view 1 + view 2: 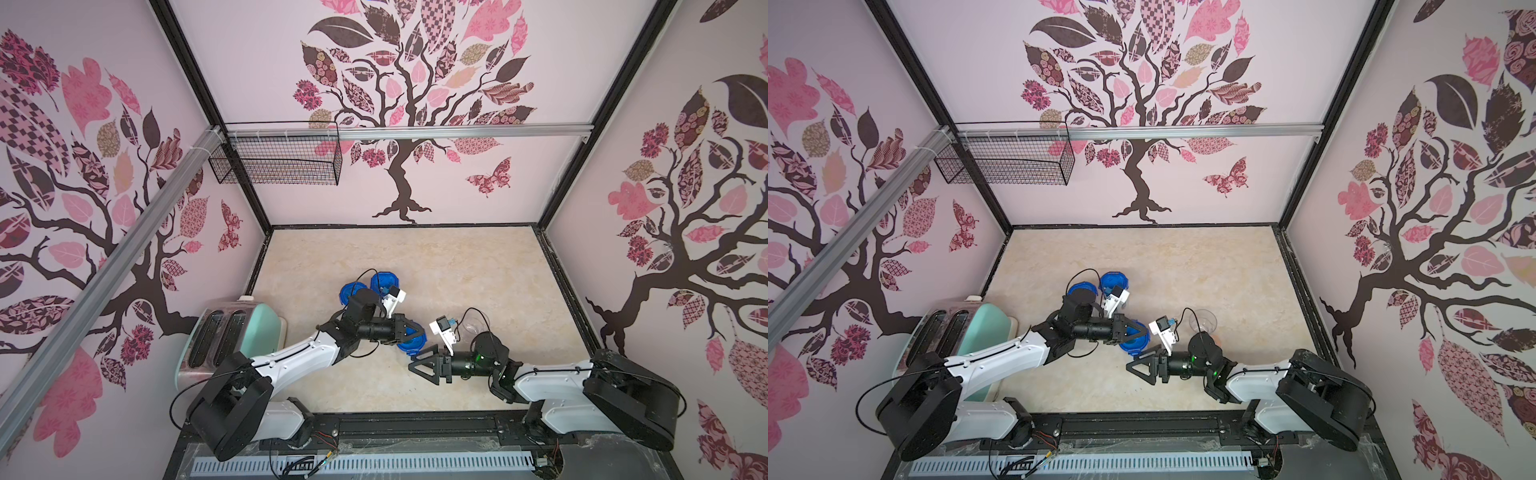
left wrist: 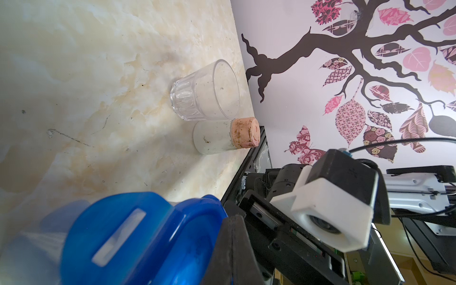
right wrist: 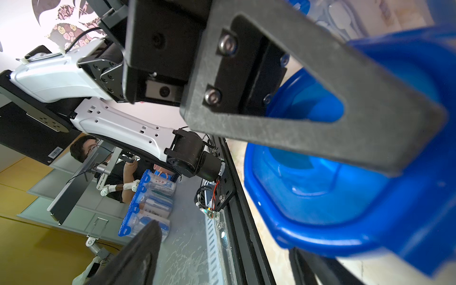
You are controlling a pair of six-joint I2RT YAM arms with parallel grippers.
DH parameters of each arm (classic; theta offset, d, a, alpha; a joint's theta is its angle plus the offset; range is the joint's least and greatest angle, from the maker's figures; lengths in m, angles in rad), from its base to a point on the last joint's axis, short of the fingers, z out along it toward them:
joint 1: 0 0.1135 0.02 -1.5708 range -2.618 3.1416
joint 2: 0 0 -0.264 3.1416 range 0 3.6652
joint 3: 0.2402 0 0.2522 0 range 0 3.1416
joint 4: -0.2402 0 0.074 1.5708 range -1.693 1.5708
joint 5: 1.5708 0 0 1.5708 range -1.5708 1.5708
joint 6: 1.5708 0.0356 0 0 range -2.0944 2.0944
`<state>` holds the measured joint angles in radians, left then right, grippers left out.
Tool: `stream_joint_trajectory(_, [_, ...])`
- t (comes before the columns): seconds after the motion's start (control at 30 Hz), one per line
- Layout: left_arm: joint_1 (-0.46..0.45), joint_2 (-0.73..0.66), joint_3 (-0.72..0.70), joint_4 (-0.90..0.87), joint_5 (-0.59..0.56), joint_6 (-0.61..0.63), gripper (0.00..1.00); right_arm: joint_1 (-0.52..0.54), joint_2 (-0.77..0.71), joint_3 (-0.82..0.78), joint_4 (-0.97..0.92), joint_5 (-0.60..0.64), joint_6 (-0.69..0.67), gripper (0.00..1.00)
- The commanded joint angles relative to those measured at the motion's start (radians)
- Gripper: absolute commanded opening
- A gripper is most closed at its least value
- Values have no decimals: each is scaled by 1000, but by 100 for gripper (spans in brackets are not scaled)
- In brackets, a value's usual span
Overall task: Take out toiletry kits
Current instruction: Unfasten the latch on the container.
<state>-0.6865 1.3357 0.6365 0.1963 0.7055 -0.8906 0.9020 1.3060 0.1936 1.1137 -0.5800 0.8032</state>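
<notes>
Blue jar lid point(image 1: 406, 347) is up in the air by the closed left claw point(image 1: 417, 331), right claw point(image 1: 418, 366) gaping wide just beside it.

Jar lids point(image 1: 378, 279): blue. Desk point(image 1: 457, 266): cream marble pattern. Toaster point(image 1: 266, 328): mint green. Walls point(image 1: 257, 62): pale pink, dark-brown tree decals, patterned leaves.

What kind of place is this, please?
Probably a mock kitchen booth for robot work: tree wallpaper on framed panel walls, a marble-look counter, a toaster, a wire basket.
</notes>
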Motion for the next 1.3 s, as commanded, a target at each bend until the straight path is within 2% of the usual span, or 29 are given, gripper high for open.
stream_joint_trajectory(0.0, [1,42,-62,-146,-67,16,4,7,4,30,109,-9,-68,82])
stream_joint_trajectory(0.27, [-4,48,-68,-144,-72,16,4,12,-6,17,186,-11,-163,84])
stream_joint_trajectory(0.67, [-9,57,-73,-138,-79,22,4,38,73,14,317,-65,-201,83])
stream_joint_trajectory(1.03, [-15,61,-78,-130,-81,21,4,51,37,8,273,-67,-246,83])
stream_joint_trajectory(1.27, [-15,45,-67,-147,-82,24,4,51,-3,47,96,-93,-278,87])
